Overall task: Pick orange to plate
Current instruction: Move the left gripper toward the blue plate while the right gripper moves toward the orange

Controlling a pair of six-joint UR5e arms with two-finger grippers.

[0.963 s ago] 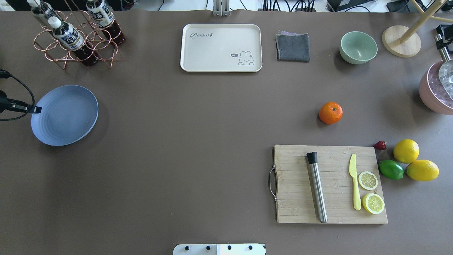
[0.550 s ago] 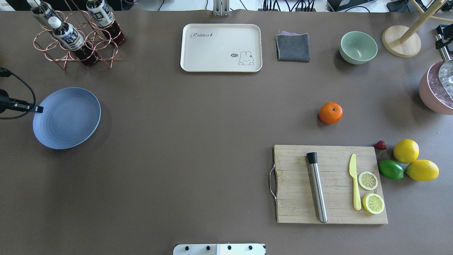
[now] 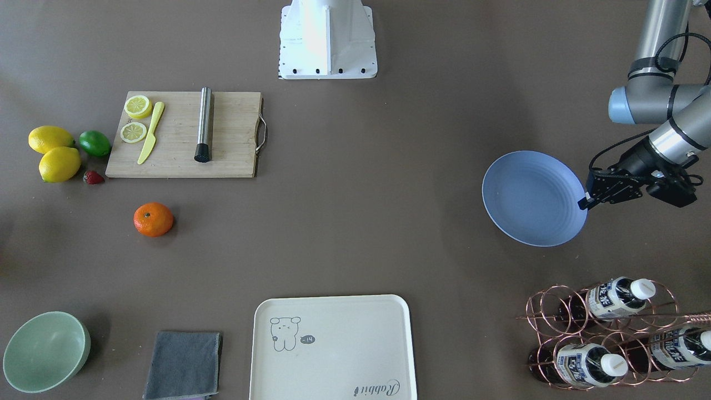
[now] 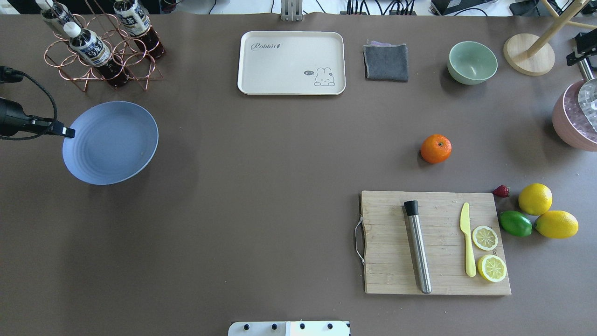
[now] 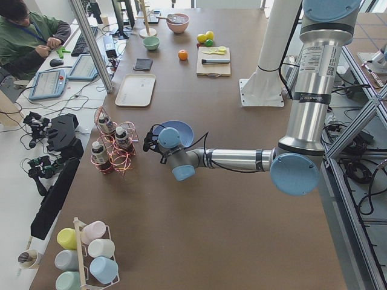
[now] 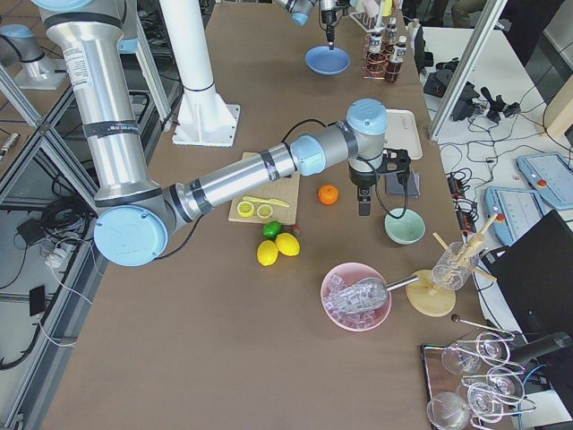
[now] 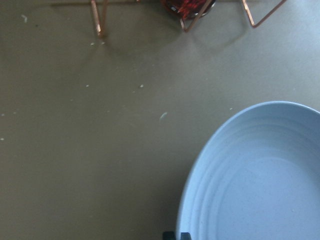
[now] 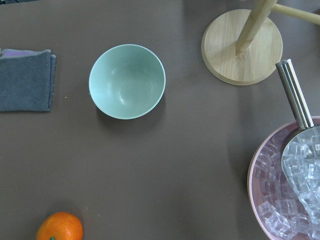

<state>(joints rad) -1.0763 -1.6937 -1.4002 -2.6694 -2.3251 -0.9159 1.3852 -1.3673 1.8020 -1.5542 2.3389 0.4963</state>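
Note:
The orange lies on the brown table right of centre, also seen as the orange and at the bottom left of the right wrist view. The blue plate is at the far left, tilted and apparently raised above its shadow. My left gripper is shut on the plate's left rim, with its fingertips at the plate's edge. Of my right gripper only a black part shows at the right edge, beyond the orange; I cannot tell its state.
A cream tray, a grey cloth and a mint bowl line the far side. A bottle rack stands just beyond the plate. A cutting board, lemons, a lime and a pink ice bucket sit near the orange.
The left gripper has carried the plate to the right and toward the far side of the table. The orange has not moved.

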